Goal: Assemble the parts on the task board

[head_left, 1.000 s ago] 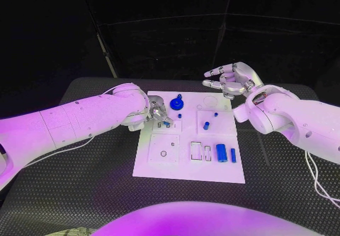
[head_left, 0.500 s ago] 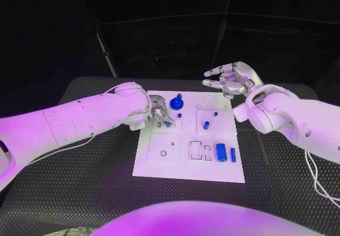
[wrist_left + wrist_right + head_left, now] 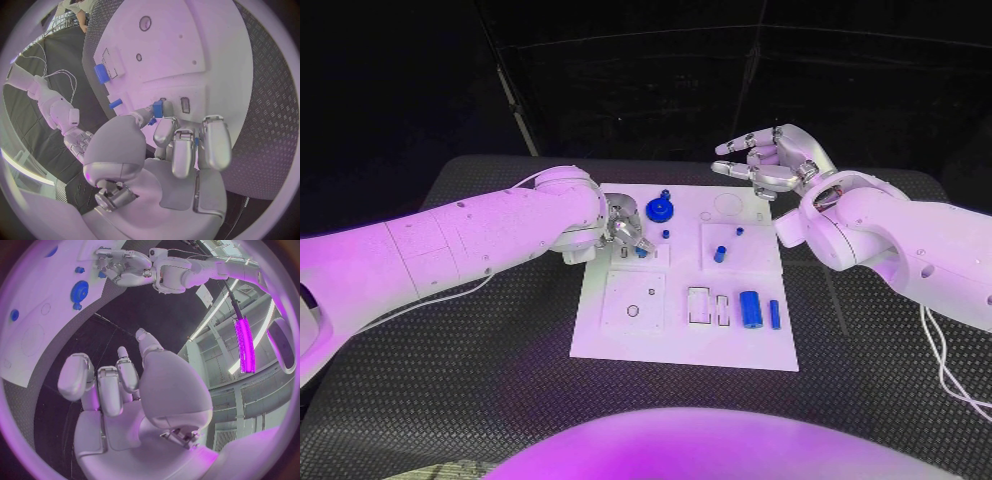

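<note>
On the black textured bench [image 3: 473, 380], the white rectangular task board [image 3: 678, 345] carries a blue cylinder [image 3: 750, 309] at four o'clock. At ten o'clock, the left hand [image 3: 623, 228] pinches a small blue peg [image 3: 158, 109] over the board. Beyond its one o'clock corner, the right hand [image 3: 773, 160] hovers, fingers spread, holding nothing.

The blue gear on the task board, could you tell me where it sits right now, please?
In the head view the blue gear sits at the far end of the task board, just right of the left hand.
</note>
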Controlling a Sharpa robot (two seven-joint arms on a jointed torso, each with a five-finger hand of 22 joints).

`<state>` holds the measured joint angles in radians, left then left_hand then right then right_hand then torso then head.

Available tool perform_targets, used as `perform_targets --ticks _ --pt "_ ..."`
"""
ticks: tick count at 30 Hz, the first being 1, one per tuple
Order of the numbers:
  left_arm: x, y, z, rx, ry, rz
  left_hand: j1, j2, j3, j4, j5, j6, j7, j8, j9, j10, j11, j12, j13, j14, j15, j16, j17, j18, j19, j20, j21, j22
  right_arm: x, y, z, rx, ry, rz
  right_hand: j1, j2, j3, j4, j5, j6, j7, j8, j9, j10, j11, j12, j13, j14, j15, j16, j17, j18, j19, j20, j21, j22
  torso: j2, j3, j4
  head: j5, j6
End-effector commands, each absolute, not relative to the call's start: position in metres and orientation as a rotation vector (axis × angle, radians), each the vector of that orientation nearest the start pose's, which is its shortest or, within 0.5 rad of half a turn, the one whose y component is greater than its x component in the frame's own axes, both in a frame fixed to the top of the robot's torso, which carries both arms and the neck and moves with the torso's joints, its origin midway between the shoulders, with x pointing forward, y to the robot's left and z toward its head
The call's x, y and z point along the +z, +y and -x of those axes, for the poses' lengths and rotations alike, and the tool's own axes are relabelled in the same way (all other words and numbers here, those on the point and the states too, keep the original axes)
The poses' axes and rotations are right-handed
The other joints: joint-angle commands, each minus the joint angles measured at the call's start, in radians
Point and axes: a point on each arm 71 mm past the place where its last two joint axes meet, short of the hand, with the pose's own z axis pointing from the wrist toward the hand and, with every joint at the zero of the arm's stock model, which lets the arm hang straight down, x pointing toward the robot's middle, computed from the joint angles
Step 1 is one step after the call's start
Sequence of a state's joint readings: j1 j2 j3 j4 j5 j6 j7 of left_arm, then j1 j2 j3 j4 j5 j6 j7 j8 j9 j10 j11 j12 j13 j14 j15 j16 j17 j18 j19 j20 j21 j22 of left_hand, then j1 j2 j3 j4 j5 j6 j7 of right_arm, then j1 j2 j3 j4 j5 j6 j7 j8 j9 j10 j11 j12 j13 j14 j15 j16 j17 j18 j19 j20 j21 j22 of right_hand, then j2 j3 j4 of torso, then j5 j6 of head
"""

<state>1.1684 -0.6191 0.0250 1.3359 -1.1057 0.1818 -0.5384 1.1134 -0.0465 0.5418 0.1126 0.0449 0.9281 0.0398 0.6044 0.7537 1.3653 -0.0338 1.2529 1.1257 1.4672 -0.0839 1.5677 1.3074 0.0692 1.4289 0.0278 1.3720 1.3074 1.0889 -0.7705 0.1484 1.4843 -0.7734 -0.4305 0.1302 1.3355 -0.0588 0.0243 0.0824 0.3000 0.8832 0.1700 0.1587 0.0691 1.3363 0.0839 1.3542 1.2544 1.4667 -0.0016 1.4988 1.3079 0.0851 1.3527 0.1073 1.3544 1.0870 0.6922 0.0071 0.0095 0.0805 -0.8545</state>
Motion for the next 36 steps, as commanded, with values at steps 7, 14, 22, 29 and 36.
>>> perform_targets --ticks 7,14,22,29,36 --pt "-0.2408 0.1596 -0.5024 -0.409 2.392 0.135 -0.004 0.013 0.168 -0.157 0.004 0.0 -0.006 0.009 0.006 -0.004 -0.002 -0.005 -0.008 0.104 -0.004 0.003 0.263 -0.008 0.002 -0.003 -0.01 0.059 -0.1646 -0.1838 -0.4998 1.189 1.506 -0.521 -0.008 0.006 -0.007 -0.001 -0.002 -0.002 -0.003 0.004 0.0 0.0 -0.004 0.004 0.0 0.066 0.003 -0.003 0.089 0.007 -0.004 0.0 -0.006 0.0 0.0 0.0 -0.0004 -0.002 0.0" --pt "-0.241 0.1595 -0.5022 -0.406 2.397 0.126 -0.006 0.013 0.171 -0.158 0.004 -0.001 -0.006 0.011 0.008 -0.003 -0.002 -0.004 -0.006 0.104 -0.004 0.003 0.263 -0.008 0.003 -0.003 -0.009 0.06 -0.1647 -0.1837 -0.4999 1.189 1.507 -0.52 -0.008 0.006 -0.007 -0.001 -0.002 -0.002 -0.003 0.004 0.0 0.0 -0.004 0.004 0.0 0.066 0.003 -0.003 0.089 0.007 -0.004 0.0 -0.006 0.0 0.0 0.0001 0.0007 -0.002 -0.002" --pt "-0.2413 0.1602 -0.5025 -0.399 2.398 0.12 -0.009 0.012 0.175 -0.161 0.004 -0.001 -0.006 0.013 0.01 -0.002 -0.002 -0.004 -0.007 0.104 -0.004 0.003 0.263 -0.009 0.004 -0.003 -0.007 0.062 -0.1647 -0.1837 -0.4999 1.189 1.507 -0.521 -0.008 0.006 -0.007 -0.001 -0.002 -0.002 -0.003 0.004 0.0 0.0 -0.004 0.004 0.0 0.066 0.003 -0.003 0.089 0.007 -0.004 0.0 -0.006 0.0 0.0 0.0005 0.0 -0.002 -0.001" --pt "-0.2417 0.1595 -0.5024 -0.389 2.402 0.102 -0.011 0.012 0.176 -0.161 0.004 -0.002 -0.006 0.014 0.011 -0.003 -0.002 -0.005 -0.008 0.104 -0.004 0.003 0.263 -0.009 0.004 -0.003 -0.008 0.061 -0.1647 -0.1839 -0.4999 1.189 1.507 -0.521 -0.008 0.006 -0.007 -0.001 -0.002 -0.002 -0.003 0.004 0.0 0.0 -0.004 0.004 0.0 0.066 0.003 -0.003 0.089 0.007 -0.004 0.0 -0.006 0.0 0.0 0.0006 -0.0001 -0.001 -0.003" --pt "-0.2422 0.1611 -0.5026 -0.373 2.403 0.086 -0.011 0.012 0.176 -0.161 0.004 -0.002 -0.006 0.014 0.011 -0.003 -0.002 -0.005 -0.008 0.104 -0.004 0.003 0.263 -0.009 0.004 -0.003 -0.008 0.061 -0.1648 -0.1843 -0.4999 1.188 1.507 -0.521 -0.008 0.006 -0.007 -0.001 -0.002 -0.002 -0.003 0.004 0.0 0.0 -0.004 0.004 0.0 0.066 0.003 -0.003 0.089 0.007 -0.004 0.0 -0.006 0.0 0.0 0.0001 0.0005 -0.001 -0.005"
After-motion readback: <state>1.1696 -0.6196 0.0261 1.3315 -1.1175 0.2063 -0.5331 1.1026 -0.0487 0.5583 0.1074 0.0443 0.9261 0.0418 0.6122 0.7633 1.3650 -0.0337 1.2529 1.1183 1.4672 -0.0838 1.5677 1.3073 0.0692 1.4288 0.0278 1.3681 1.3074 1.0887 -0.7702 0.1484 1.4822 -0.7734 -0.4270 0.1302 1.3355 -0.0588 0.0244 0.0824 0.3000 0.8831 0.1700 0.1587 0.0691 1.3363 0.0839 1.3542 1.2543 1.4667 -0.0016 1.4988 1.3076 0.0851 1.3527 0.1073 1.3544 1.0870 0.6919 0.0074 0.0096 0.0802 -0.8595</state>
